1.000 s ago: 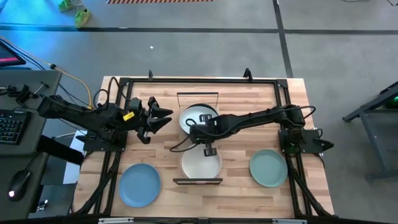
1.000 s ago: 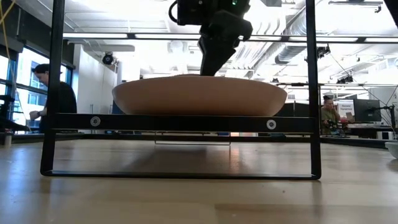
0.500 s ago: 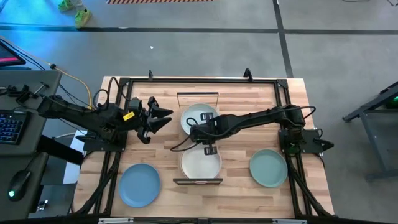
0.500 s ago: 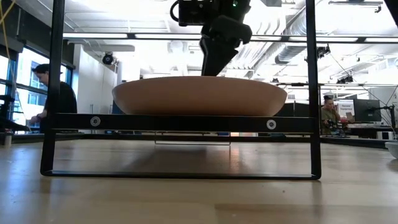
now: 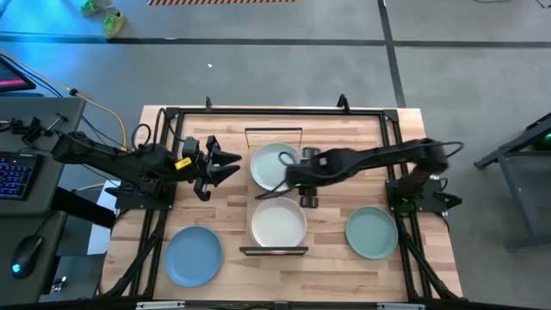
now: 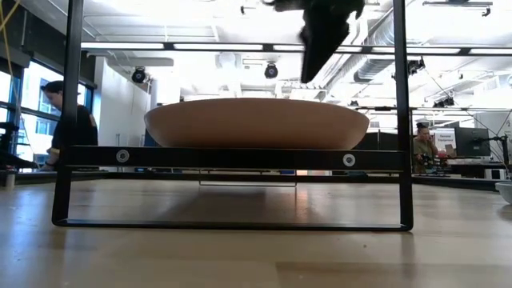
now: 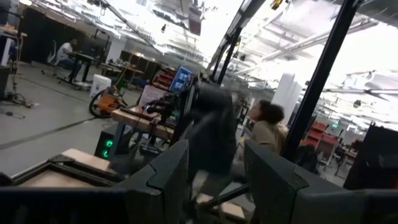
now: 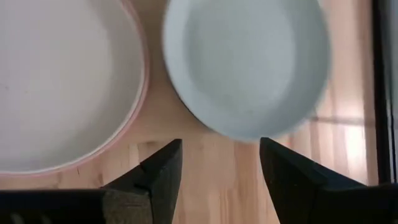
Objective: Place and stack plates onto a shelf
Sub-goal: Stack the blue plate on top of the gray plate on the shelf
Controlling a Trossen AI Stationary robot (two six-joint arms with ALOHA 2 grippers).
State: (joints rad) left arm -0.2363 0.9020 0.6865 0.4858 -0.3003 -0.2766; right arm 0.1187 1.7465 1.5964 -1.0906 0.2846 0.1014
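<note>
Two stacks sit on the shelf (image 5: 274,196) at picture centre: a pale plate (image 5: 274,165) and a whitish plate (image 5: 278,226) over pink. The blue plate (image 5: 193,255) at lower left and the green plate (image 5: 371,232) at lower right wait on the worktop (image 5: 344,146). The right gripper (image 5: 308,195) is spread and empty above the shelf. The left gripper (image 5: 229,164), left of centre, is spread too.

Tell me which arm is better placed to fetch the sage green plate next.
The right. Its open end effector is nearer the sage green plate; the left end effector waits across the shelf.
</note>
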